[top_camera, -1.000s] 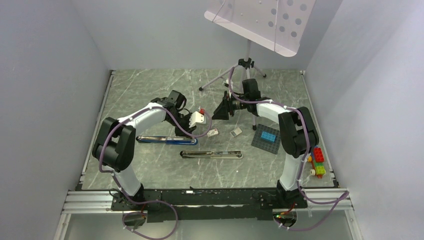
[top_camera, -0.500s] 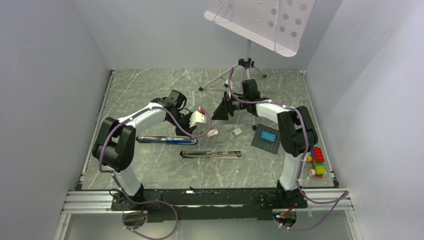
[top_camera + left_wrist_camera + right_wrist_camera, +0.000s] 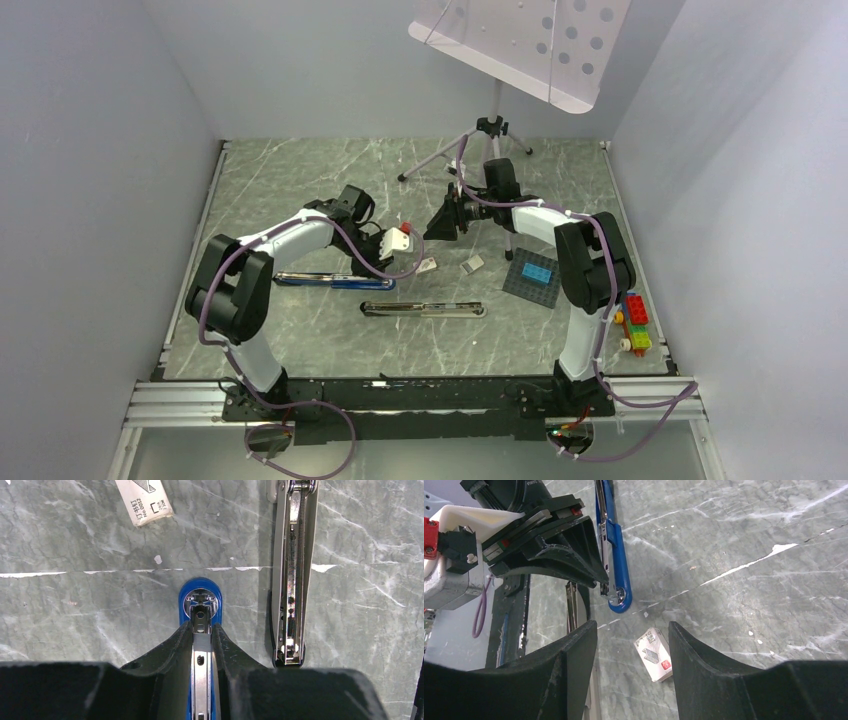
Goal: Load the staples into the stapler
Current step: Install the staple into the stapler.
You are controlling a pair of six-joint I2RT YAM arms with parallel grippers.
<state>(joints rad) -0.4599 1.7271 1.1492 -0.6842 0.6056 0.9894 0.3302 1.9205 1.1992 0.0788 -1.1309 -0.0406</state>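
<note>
The blue stapler (image 3: 330,281) lies opened flat, its silver magazine rail (image 3: 202,680) facing up. My left gripper (image 3: 202,630) is down over the rail's front end, its black fingers (image 3: 175,652) close on either side. It is shut on the staples (image 3: 202,642), a small grey block sitting in line with the channel. From above, the left gripper (image 3: 378,266) is at the stapler's right end. My right gripper (image 3: 440,225) hovers open and empty behind it. In its wrist view the right gripper (image 3: 631,630) looks down on the blue stapler (image 3: 616,565).
A second, silver-black stapler (image 3: 423,309) lies open nearer the arms, right of the blue one in the left wrist view (image 3: 293,570). Two small white staple boxes (image 3: 426,265) (image 3: 472,264) lie nearby. A grey baseplate (image 3: 518,285), toy bricks (image 3: 633,322) and a tripod (image 3: 480,140) stand at the right and back.
My left gripper has sunk slightly toward the blue stapler's front end. The right arm has not moved.
</note>
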